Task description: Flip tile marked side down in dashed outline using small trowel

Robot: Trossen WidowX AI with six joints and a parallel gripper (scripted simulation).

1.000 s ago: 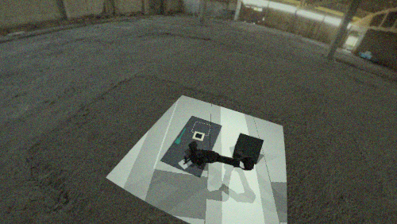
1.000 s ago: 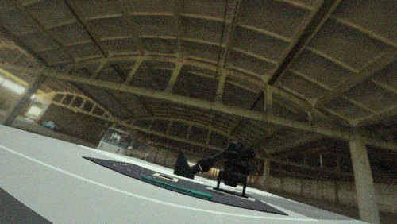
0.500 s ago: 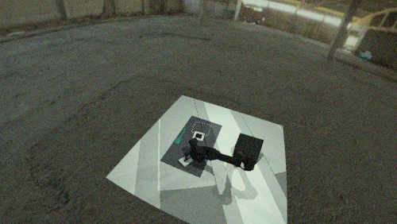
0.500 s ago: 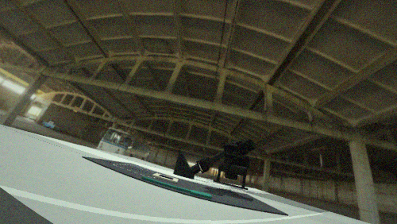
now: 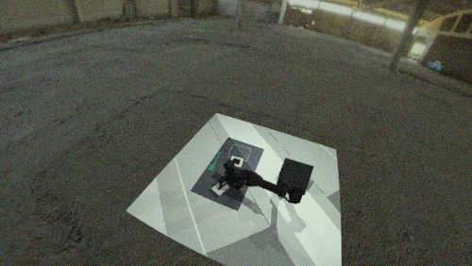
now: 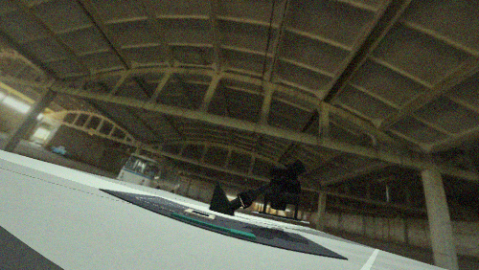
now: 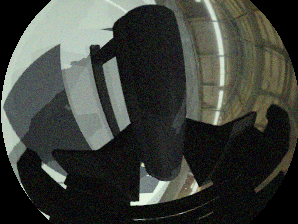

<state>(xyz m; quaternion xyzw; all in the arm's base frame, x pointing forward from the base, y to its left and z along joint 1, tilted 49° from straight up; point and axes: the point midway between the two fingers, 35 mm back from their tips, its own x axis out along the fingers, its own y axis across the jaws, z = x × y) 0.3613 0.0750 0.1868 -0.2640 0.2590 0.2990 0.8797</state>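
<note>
The small dark trowel [image 7: 149, 90] [image 6: 219, 201] stands out in front of the wrist camera, between the fingers. My gripper [image 7: 153, 120] [image 5: 227, 175] is shut on its handle, low over the dark mat [image 5: 252, 156] [image 6: 144, 200]. The tile [image 5: 237, 161] [image 6: 200, 213] is cream with a dark mark showing on top. It lies flat on the mat, at the near edge of the white dashed outline [image 5: 240, 147]. The trowel's pale blade [image 5: 230, 165] is well short of the tile.
A teal strip [image 5: 214, 161] [image 6: 210, 225] lies on the mat's left side, beside the tile. The arm's black base box [image 5: 296, 175] stands on the pale table [image 5: 165, 207] to the right of the mat. The trowel's pale blade shows above the mat under the arm.
</note>
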